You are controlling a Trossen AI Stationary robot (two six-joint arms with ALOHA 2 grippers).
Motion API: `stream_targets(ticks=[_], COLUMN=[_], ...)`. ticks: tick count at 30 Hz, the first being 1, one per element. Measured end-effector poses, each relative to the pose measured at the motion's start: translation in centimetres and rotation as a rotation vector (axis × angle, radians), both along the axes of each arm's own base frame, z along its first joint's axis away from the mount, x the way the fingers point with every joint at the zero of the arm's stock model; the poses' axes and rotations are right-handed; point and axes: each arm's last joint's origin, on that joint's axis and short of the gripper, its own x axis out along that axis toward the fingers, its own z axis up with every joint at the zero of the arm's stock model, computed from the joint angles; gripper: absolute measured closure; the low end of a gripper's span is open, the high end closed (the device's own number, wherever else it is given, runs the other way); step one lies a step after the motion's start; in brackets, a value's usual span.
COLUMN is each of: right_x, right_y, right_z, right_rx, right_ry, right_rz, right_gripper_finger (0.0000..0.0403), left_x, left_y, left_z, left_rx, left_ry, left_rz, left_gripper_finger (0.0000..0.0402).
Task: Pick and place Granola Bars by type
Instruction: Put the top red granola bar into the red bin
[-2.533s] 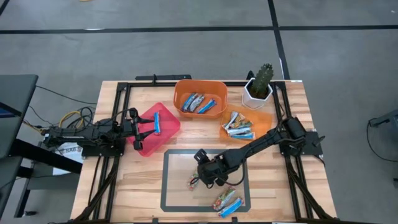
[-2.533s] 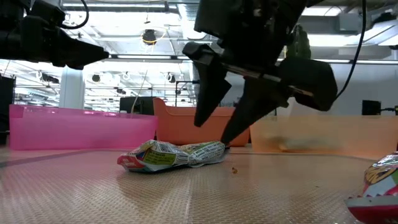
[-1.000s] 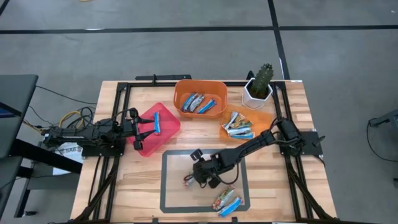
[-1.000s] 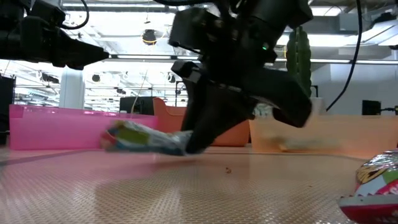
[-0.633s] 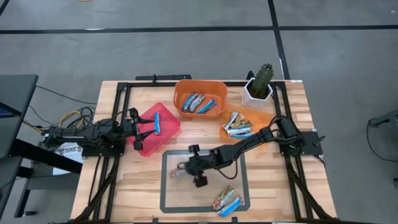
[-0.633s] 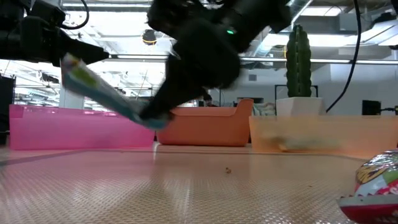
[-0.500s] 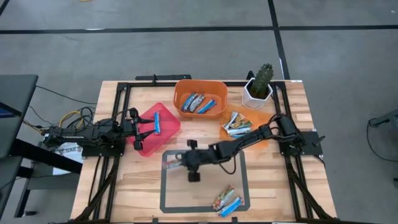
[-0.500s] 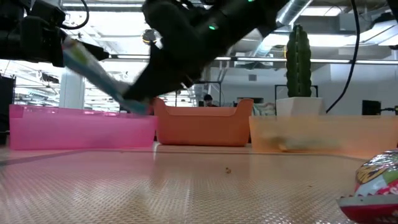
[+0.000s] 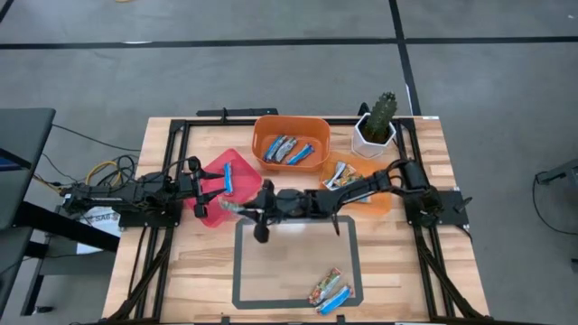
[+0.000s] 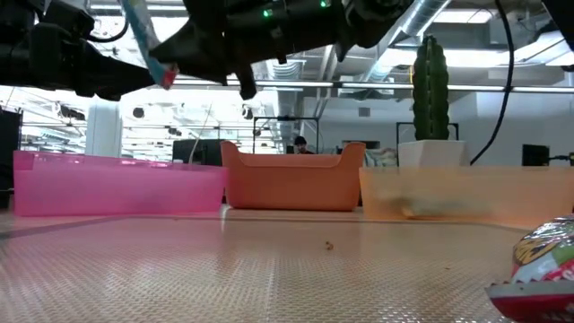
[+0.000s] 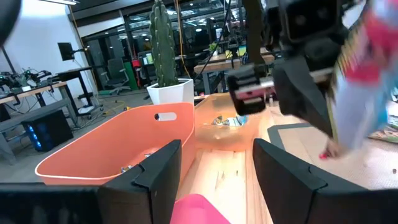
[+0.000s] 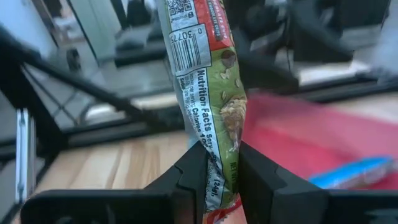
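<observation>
My right gripper [image 9: 242, 210] reaches across the table toward its left and is shut on a green, red and white granola bar [image 12: 205, 87], held in the air by the pink bin's [image 9: 215, 206] right corner. A blue bar [image 9: 228, 176] lies inside that bin. More bars lie in the orange bin [image 9: 291, 135] and in the pale orange tray [image 9: 384, 194]. A few bars [image 9: 327, 291] rest on the mat's near right corner. My left gripper [image 9: 208, 186] waits open at the pink bin's left side. My right gripper pinches the bar near its red end [image 12: 219, 177] between its two fingers [image 12: 194, 171], one on each flat face. The fingers point almost level toward the table's left. The bar sticks out beyond the fingertips, tilted upward [image 10: 148, 40], lifted clear of table and bins.
A cactus in a white pot [image 9: 377, 122] stands at the far right, beside the pale orange tray. The dark-framed mat [image 9: 248, 271] covers the table's near middle. A black frame [image 9: 181, 126] runs along the table's edges.
My right gripper has risen off the mat with the bar and swung toward the far left, up to the pink bin. Its wrist has rolled and tipped up from pointing down to nearly level. The bar, then lying on the mat, now hangs high, tilted upward.
</observation>
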Motion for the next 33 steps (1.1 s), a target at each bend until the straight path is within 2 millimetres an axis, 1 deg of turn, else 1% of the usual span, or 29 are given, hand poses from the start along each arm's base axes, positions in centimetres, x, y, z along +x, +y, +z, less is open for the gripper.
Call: stream_targets(ticks=[4, 7, 13, 16, 19, 22, 27, 33], right_x=[0.3, 0.5, 0.7, 0.6, 0.4, 0.2, 0.2, 0.2], right_y=[-1.2, -2.6, -7.2, -9.3, -10.8, -11.2, -10.7, -10.5], right_z=[0.9, 1.3, 1.5, 1.1, 0.4, -0.2, -0.8, -1.3], right_rx=[0.014, 0.018, 0.108, 0.193, 0.255, 0.265, 0.28, 0.278], right_ry=[-0.095, -0.136, -0.155, -0.125, -0.069, -0.003, 0.068, 0.175], right_rz=[-0.024, -0.053, -0.162, -0.22, -0.271, -0.27, -0.204, -0.211], right_gripper_finger=[0.0338, 0.0338, 0.0338, 0.0338, 0.0338, 0.0338, 0.0338, 0.0338], left_x=[0.0, 0.0, 0.0, 0.0, 0.0, 0.0, 0.0, 0.0], left_y=[0.0, 0.0, 0.0, 0.0, 0.0, 0.0, 0.0, 0.0], left_z=[0.0, 0.0, 0.0, 0.0, 0.0, 0.0, 0.0, 0.0], left_rx=[0.0, 0.0, 0.0, 0.0, 0.0, 0.0, 0.0, 0.0], left_ry=[0.0, 0.0, 0.0, 0.0, 0.0, 0.0, 0.0, 0.0], left_rz=[0.0, 0.0, 0.0, 0.0, 0.0, 0.0, 0.0, 0.0], left_gripper_finger=[0.0209, 0.0209, 0.0209, 0.0209, 0.0209, 0.0209, 0.0209, 0.0209])
